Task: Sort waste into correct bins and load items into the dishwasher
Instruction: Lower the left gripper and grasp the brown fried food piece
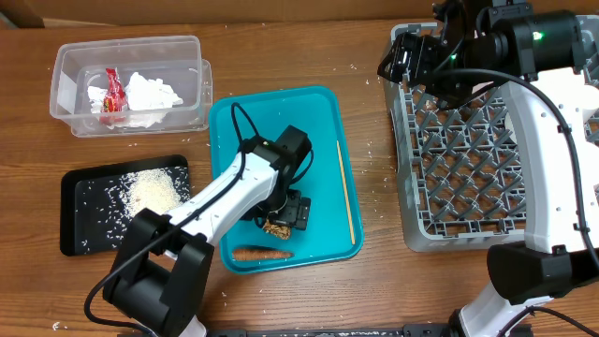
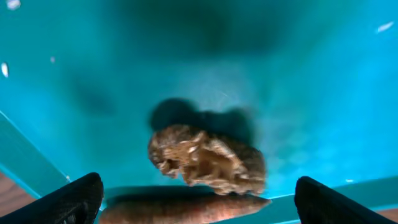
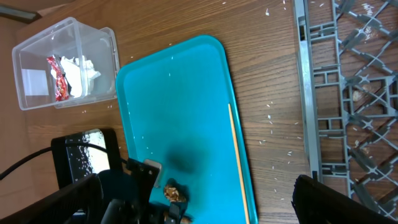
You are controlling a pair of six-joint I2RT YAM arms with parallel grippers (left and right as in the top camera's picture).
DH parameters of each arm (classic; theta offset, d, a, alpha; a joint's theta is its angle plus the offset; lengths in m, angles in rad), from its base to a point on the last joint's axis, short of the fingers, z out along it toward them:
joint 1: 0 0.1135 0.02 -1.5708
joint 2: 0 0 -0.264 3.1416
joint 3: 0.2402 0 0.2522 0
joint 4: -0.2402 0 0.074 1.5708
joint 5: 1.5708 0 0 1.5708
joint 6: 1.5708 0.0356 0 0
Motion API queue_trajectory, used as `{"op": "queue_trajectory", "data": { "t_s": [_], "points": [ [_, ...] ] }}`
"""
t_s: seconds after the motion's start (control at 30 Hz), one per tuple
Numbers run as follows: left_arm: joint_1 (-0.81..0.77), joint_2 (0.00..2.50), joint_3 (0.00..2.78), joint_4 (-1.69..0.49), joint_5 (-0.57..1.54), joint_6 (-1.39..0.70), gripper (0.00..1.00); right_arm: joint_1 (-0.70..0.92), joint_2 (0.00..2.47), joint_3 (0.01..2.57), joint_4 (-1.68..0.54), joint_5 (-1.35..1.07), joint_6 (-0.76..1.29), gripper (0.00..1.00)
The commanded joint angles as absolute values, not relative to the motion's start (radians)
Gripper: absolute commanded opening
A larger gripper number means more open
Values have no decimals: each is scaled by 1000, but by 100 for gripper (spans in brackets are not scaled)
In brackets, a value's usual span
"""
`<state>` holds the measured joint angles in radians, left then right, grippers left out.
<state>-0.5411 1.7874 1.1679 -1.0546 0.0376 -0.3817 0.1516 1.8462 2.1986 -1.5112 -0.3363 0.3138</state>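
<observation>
Knobbly brown food lump [image 2: 208,162] lies blurred on the glossy teal tray [image 2: 298,74], between the wide-spread black fingers [image 2: 68,202] of the empty left hand [image 2: 202,202]. Beside it, a smooth orange carrot [image 2: 186,208] is cut off by the frame. Right hand [image 3: 199,202] gapes empty near the grey grid rack [image 1: 468,159], only its tips showing.

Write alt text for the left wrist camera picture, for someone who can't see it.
A small brown crumbly food lump lies on a teal plastic tray, framed by the left hand's open black fingertips. An orange carrot lies close beside it.
</observation>
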Motion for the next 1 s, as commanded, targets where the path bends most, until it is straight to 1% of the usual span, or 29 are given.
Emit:
{"op": "queue_trajectory", "data": {
  "t_s": [0.0,0.2,0.6,0.8,0.93,0.97],
  "points": [
    [-530,1764,1129,-1030,43,-350,100,156,1845,2196,-1509,-342,315,100],
    [-531,1765,1080,-944,65,-283,100,156,1845,2196,-1509,-342,315,100],
    [-535,1765,975,-824,65,-275,100,156,1845,2196,-1509,-342,315,100],
    [-591,1765,974,-809,70,-243,100,156,1845,2196,-1509,-342,315,100],
    [-597,1765,974,-815,70,-263,97,156,1845,2196,-1509,-342,315,100],
    [-597,1765,974,-818,71,-268,95,156,1845,2196,-1509,-342,315,100]
  ]
}}
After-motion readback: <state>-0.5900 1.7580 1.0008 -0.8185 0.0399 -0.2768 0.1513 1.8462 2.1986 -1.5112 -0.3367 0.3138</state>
